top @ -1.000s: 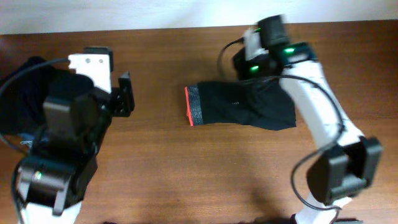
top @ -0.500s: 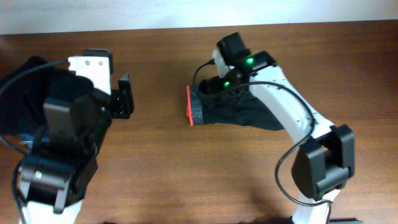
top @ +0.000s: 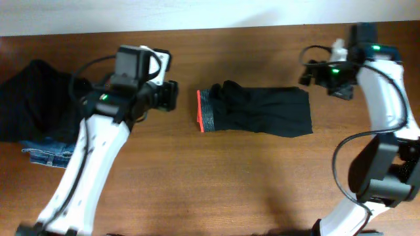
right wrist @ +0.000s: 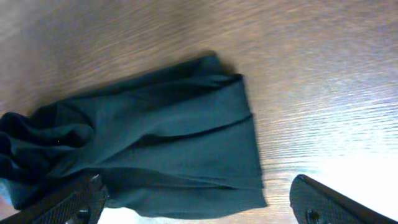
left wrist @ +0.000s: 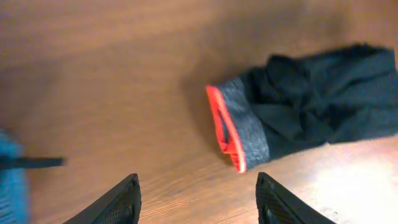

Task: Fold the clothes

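The clothes (top: 262, 111) lie folded into a short black bundle at the table's middle, with the red and grey waistband (top: 203, 111) at the left end. My left gripper (top: 173, 96) hovers open just left of the waistband, touching nothing. In the left wrist view the waistband (left wrist: 233, 127) lies ahead of the open left gripper (left wrist: 198, 202). My right gripper (top: 308, 73) is open, up and to the right of the bundle's right edge. From the right wrist, the black cloth (right wrist: 161, 137) spreads below the wide-open right gripper (right wrist: 199, 205), which holds nothing.
A bunched plain black garment (top: 33, 98) lies at the far left, with blue jeans (top: 49, 154) partly under it. The table's back edge meets a pale wall (top: 197, 13) along the top. Bare wood (top: 216, 183) stretches in front of the bundle.
My right gripper has let go of the black cloth, opened wide and pulled back to the right. The left arm has swung right, toward the waistband.
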Tool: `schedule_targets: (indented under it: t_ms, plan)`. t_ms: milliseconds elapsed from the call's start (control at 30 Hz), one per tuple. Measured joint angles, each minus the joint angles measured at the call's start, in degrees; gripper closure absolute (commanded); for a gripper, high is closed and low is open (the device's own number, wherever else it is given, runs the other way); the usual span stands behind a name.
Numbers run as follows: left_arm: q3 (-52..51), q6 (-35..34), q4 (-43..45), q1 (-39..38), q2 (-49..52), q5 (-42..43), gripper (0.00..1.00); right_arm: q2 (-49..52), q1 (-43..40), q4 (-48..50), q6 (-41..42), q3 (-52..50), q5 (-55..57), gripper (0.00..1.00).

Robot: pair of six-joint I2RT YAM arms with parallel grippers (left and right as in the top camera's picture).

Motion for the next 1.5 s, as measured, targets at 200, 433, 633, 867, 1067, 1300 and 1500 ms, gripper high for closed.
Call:
schedule_targets:
  t_ms: [200, 433, 633, 867, 1067, 1300, 1500]
  plan:
    - [0.00, 0.63, 3.67, -2.43, 6.34, 3.72, 0.41, 6.56, -5.38, 0.79, -8.50, -3.58, -9.44, 0.00]
    - [0.02, 0.68, 4.90, -5.79, 10.73, 5.14, 0.41, 15.37, -5.84, 4.50, -11.89, -5.75, -15.34, 0.09]
    - [0.02, 0.68, 5.07, -6.95, 13.25, 5.09, 0.41, 17.46, -5.25, 5.05, -15.28, -5.60, -22.64, 0.36]
    - [0.02, 0.70, 4.94, -7.17, 14.14, 5.09, 0.41, 18.95, -3.80, 4.79, -15.63, -6.03, -24.00, 0.96]
    - [0.02, 0.70, 4.35, -7.17, 14.14, 4.04, 0.41, 17.62, -5.60, 2.36, -10.86, -5.49, -21.00, 0.96]
    - [0.02, 0.85, 3.06, -7.17, 14.14, 2.69, 0.42, 5.62, -4.31, -1.25, -6.75, 0.57, -12.04, 0.96]
    - [0.02, 0.85, -0.35, -6.91, 14.14, -1.18, 0.42, 2.03, 8.96, -1.09, -5.07, 1.57, -6.36, 0.96]
